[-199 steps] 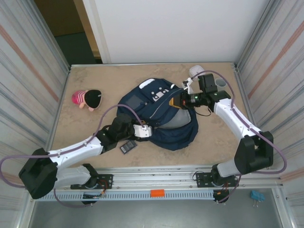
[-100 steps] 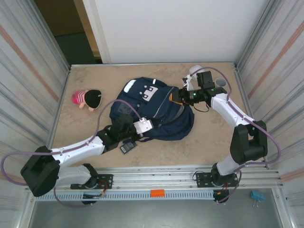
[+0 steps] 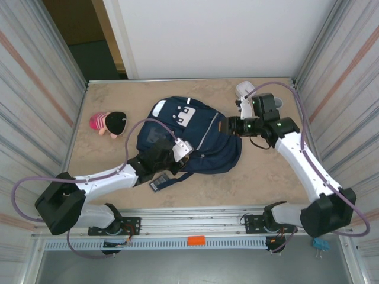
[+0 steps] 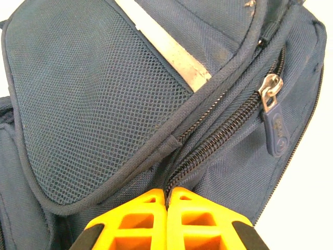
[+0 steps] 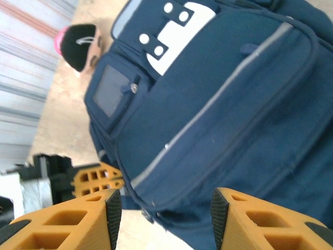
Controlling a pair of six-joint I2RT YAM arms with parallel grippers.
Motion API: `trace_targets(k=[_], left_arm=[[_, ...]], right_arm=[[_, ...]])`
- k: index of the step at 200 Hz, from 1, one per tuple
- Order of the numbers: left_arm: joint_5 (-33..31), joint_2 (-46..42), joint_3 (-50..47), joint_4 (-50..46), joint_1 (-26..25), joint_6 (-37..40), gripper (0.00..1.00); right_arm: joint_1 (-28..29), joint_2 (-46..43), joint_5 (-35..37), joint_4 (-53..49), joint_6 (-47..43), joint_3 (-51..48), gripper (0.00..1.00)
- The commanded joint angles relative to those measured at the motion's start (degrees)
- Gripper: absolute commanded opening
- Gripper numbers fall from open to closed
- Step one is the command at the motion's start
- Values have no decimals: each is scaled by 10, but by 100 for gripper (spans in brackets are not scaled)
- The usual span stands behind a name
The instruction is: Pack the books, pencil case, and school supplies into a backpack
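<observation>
From above, the backpack point(image 3: 189, 139) lies mid-table with the black supply item point(image 3: 159, 184) unpacked off its near-left edge, so you're likely opening the bag: left gripper point(image 3: 177, 158) at that edge, right gripper point(image 3: 228, 126) at its right side. On your left wrist, the jaws are pressed together at the zip seam, fabric pinched or not I can't tell; next take the zipper pull point(image 4: 274, 130), its mark unreadable. On your right wrist, the fingers point(image 5: 67, 224) stand apart, empty, facing the letterless white patch point(image 5: 177, 26).

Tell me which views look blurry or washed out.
Top external view: evenly lit and sharp, only faint shadow beside the backpack. Left wrist view: crisp on the mesh pocket and zipper pull, but the right edge is blown out to white. Right wrist view: slightly soft, the scene behind the orange fingers out of focus.
</observation>
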Motion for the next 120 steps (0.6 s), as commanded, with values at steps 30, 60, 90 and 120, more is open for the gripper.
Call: trace_targets(k=[30, 60, 90, 120], left_arm=[[37, 1, 37, 15, 21, -66, 0], [60, -3, 47, 0, 29, -71, 0], [75, 1, 54, -6, 34, -70, 0], [89, 4, 59, -8, 36, -70, 0]], right_arm=[[111, -85, 168, -134, 24, -5, 49], [193, -115, 172, -92, 90, -50, 47], [234, -118, 175, -32, 139, -101, 47], [236, -77, 160, 13, 139, -127, 48]])
